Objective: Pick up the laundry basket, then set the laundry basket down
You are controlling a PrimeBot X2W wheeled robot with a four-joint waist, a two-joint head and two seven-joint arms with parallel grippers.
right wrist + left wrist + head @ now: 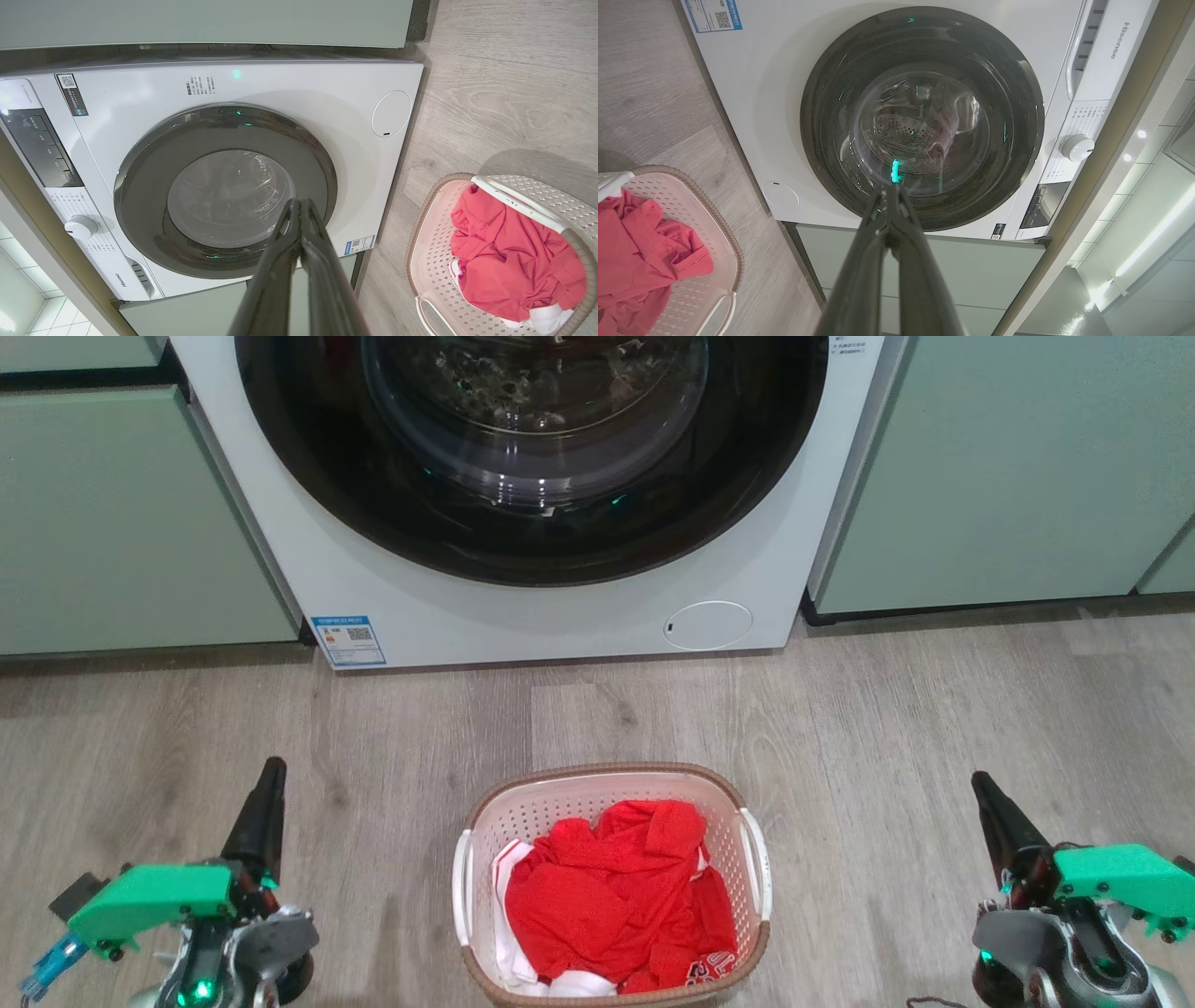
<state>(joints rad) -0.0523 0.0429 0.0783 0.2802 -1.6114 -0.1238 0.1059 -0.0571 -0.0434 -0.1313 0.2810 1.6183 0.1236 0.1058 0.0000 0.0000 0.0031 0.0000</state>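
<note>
The pale perforated brown-rimmed plastic laundry basket (560, 807) is not yet grasped; the left gripper (274, 765) and right gripper (978, 780), fingers together, must be opened.

Pale perforated brown-rimmed laundry basket (551, 812) holds red clothes (616, 896).

Red clothes (640, 252) cover the bottom of the laundry basket (686, 205), and the left wrist view's left edge cuts it off. In your head view the washing machine (579, 616) runs off the top edge; you cannot read its blue label (348, 641), which is too small.
</note>
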